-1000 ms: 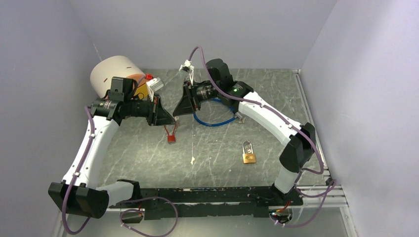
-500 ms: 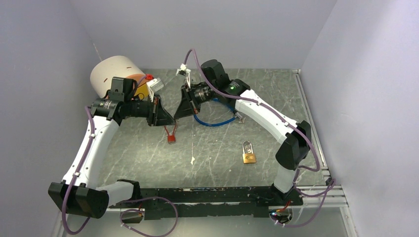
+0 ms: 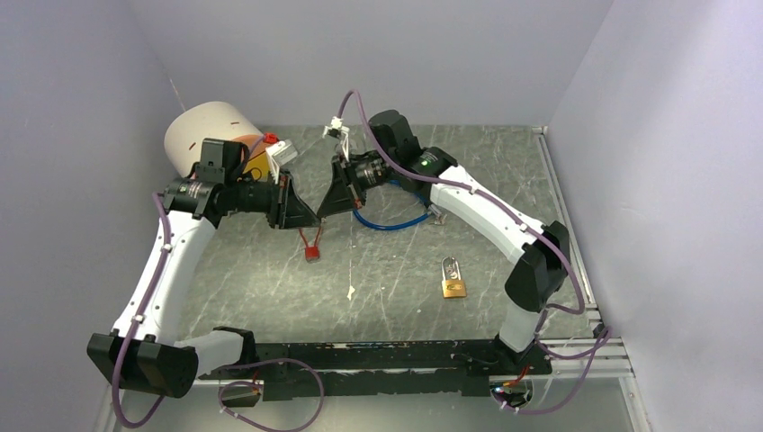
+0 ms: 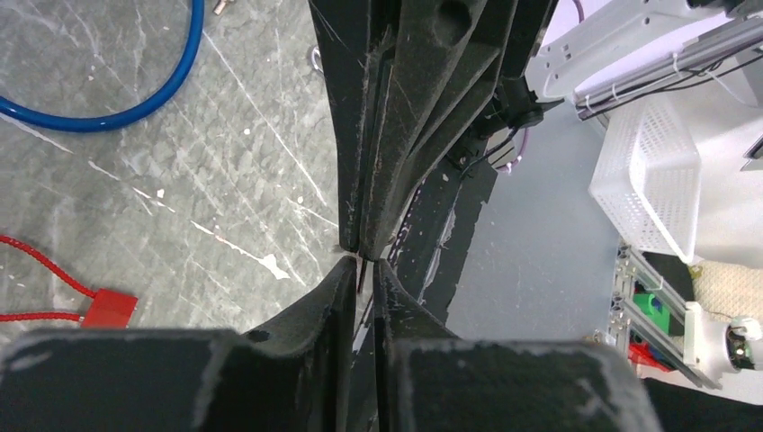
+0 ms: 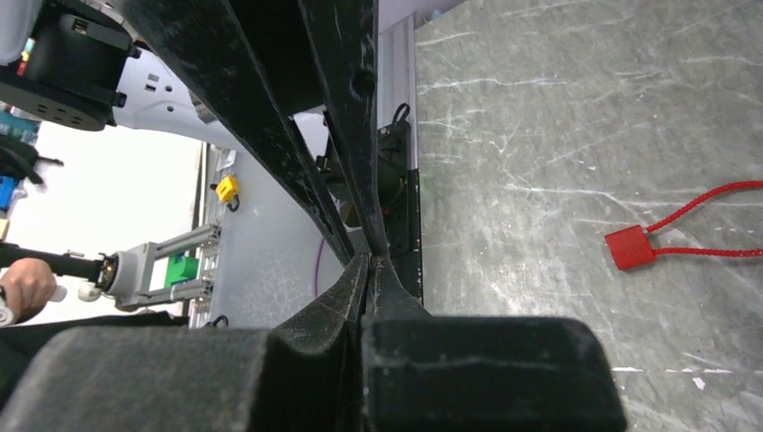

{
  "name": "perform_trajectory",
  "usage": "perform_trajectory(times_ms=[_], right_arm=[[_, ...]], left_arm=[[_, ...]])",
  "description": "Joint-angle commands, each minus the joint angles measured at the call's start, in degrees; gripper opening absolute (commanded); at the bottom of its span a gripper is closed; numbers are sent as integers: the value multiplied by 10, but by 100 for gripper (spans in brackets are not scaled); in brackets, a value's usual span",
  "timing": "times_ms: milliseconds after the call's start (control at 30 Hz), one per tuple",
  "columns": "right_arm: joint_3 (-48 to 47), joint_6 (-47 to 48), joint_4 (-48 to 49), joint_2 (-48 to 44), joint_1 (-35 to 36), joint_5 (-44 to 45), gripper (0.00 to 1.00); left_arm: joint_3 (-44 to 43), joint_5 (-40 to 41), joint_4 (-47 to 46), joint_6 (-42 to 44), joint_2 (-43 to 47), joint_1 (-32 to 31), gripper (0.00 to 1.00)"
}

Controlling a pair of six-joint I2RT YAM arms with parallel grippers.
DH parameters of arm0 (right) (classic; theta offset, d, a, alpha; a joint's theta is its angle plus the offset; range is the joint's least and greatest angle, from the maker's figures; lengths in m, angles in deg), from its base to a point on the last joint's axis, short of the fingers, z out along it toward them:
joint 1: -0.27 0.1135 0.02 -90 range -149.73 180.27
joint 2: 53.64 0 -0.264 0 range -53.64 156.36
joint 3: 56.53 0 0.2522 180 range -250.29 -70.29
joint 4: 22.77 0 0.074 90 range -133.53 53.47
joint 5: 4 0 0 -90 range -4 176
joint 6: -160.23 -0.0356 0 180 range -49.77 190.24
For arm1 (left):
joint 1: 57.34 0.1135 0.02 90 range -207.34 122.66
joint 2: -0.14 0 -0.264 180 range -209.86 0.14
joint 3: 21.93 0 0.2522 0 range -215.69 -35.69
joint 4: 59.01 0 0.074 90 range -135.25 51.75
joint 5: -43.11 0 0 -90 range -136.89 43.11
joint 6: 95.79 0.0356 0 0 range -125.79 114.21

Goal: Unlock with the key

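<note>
The top view shows both arms reaching inward over the grey marbled table (image 3: 387,270), with the left pincer (image 3: 316,220) and the right pincer (image 3: 320,212) meeting tip to tip above its middle. From this view we cannot read the state of either pincer.

The right wrist view shows what the top view does not: the right pincer's fingers (image 5: 355,279) are pressed together along their length. We cannot tell whether anything is between them.

The left wrist view shows the left pincer's fingers (image 4: 337,297) separated by a narrow slit. A thin sliver sits at the tips, too small to identify, so we cannot tell whether this pincer grips anything. We cannot make out the key in any view.

Only the top view shows the brass padlock (image 3: 453,286) whole. It lies flat on the table right of centre, toward the near edge and well apart from both pincers. A white cylindrical roll (image 3: 211,135) stands at the far left.

A red cord with a red rectangular tag (image 3: 312,253) appears in all three views, just below the left pincer in the top view. The blue cable loop (image 4: 192,36) lies on the table beyond the tips.
</note>
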Motion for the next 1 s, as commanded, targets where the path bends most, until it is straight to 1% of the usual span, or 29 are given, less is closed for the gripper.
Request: perform_trajectory(times_ms=[0, 33, 67, 100, 133, 167, 233, 267, 300, 333, 400, 467, 600, 667, 733, 833, 900, 967], right_arm=[[55, -69, 128, -60, -9, 19, 0], [81, -101, 180, -75, -15, 29, 0], [108, -139, 235, -92, -23, 39, 0], [147, -177, 292, -114, -32, 57, 0], [175, -213, 350, -131, -41, 67, 0], [196, -247, 397, -145, -50, 81, 0], [225, -290, 476, -170, -59, 112, 0], [232, -299, 491, -180, -60, 133, 0], [237, -307, 502, -189, -60, 152, 0], [242, -314, 512, -199, -61, 176, 0], [251, -336, 538, -211, -61, 202, 0], [257, -360, 562, -217, -61, 222, 0], [263, -414, 602, -216, -61, 242, 0], [260, -431, 609, -211, -61, 243, 0], [254, -444, 614, -205, -60, 242, 0], [255, -471, 627, -196, -59, 247, 0], [249, -480, 629, -189, -59, 247, 0], [239, -482, 619, -181, -59, 245, 0]], left_arm=[[-36, 0, -23, -40, 12, 1, 30], [-36, -6, -39, -55, 15, 1, 40], [-32, -16, -59, -72, 19, 1, 48], [-26, -29, -86, -103, 28, 1, 54], [-13, -37, -129, -152, 37, 1, 59], [9, -42, -178, -196, 50, 1, 62], [52, -27, -308, -307, 76, 1, 67], [76, -1, -375, -370, 91, 1, 69], [97, 24, -465, -430, 105, 1, 71], [120, 52, -523, -483, 117, 1, 73], [153, 108, -620, -580, 134, 1, 74], [173, 152, -678, -659, 145, 0, 74], [184, 191, -755, -734, 151, 0, 77], [187, 192, -799, -757, 146, 0, 84], [188, 181, -841, -778, 132, 0, 86], [191, 166, -927, -821, 106, -2, 84], [197, 163, -972, -849, 89, -6, 78], [196, 159, -986, -864, 76, -9, 71]])
